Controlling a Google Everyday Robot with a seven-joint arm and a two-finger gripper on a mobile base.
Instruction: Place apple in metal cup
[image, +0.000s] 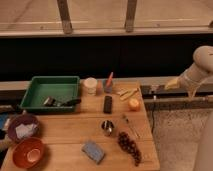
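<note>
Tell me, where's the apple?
In the camera view, the apple sits near the right edge of the table, beyond and right of the metal cup; the gripper hovers just off that edge.

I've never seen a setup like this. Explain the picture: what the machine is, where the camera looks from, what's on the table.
The white shape at right is a robot arm; its two-fingered tool hangs open just past the table's right edge, holding nothing. The one camera looks down on the wooden table from above. On it: a green tray, a cream cup, a grey cup with a red utensil, an orange-yellow apple, a metal cup, red grapes, a blue sponge, an orange bowl. The apple lies apart from the metal cup, not in it.
</note>
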